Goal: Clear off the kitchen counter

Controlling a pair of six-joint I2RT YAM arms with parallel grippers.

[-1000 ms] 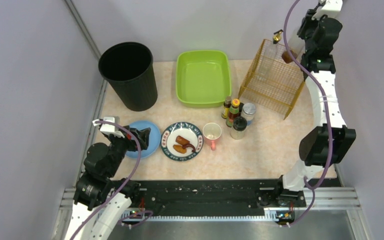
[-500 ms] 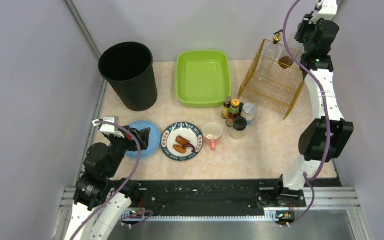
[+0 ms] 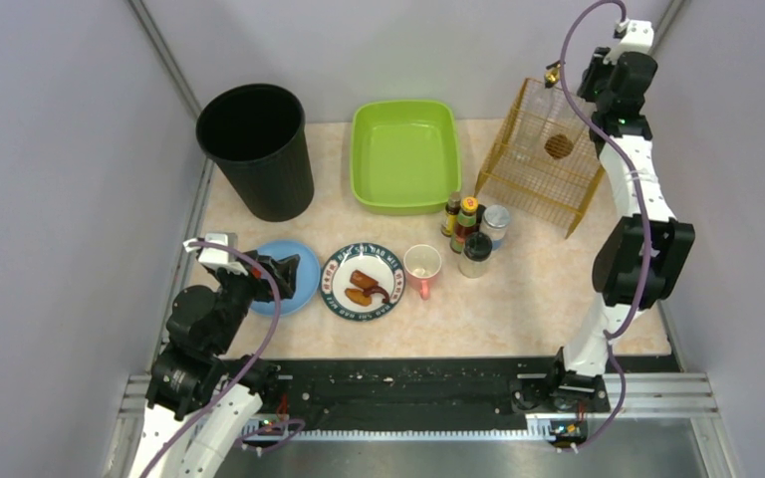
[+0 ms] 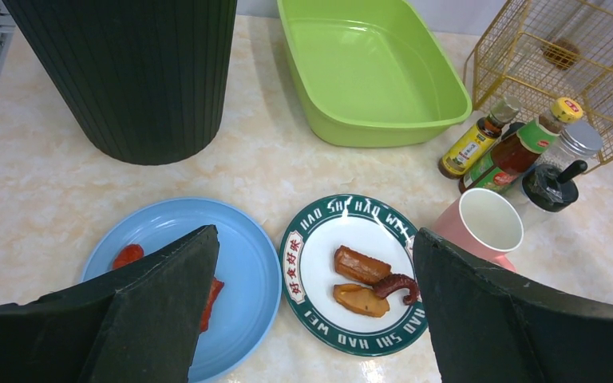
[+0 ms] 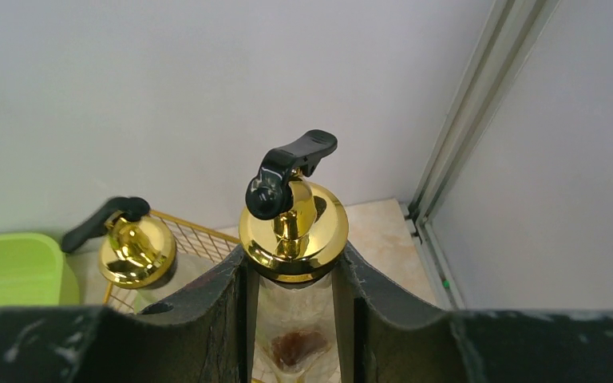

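Seen from above: beige speckled kitchen counter (image 3: 538,289) filling the floor between plain grey walls (image 3: 60,149), black rail (image 3: 408,383) at the near edge.

Left wrist: left gripper (image 4: 313,235) spread wide apart, framing a plate (image 4: 290,271) lettered "HAO SHI HAO WEI".

Right wrist: right gripper (image 5: 293,263) clamped on a gold-capped bottle (image 5: 291,227).

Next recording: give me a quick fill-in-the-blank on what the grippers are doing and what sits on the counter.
The right gripper is shut on a glass dispenser with a ___ cap.
The left gripper is ___, holding nothing.
The lime-green tub holds ___.
The pink cup stands beside the ___-rimmed plate.
Missing words: gold; open; nothing; green.
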